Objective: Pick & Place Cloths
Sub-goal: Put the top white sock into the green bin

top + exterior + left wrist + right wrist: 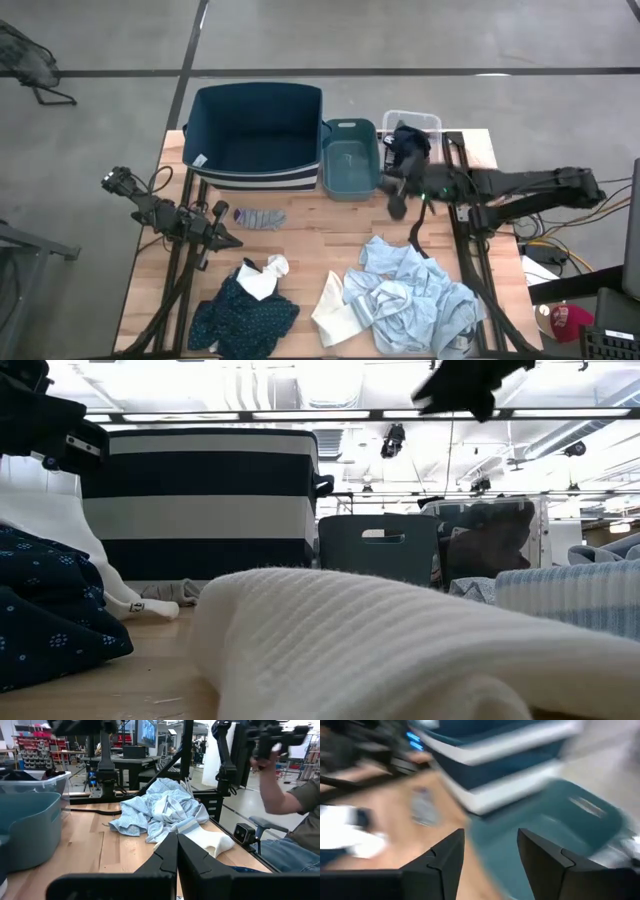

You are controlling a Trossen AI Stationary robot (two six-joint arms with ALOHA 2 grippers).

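Partly open and holding nothing, the right gripper (487, 852) hung above the table by the teal bin's (350, 160) near right corner, touching no fabric. Just right of it, a dark cloth (410, 138) lay in the clear bin (432, 122). Pressed together, the left gripper (176, 851) sat empty at the left, just beside the grey sock (260, 217). Light blue shirts (415, 295) were heaped near right, the dotted navy piece (243, 315) near left. No writing was legible.
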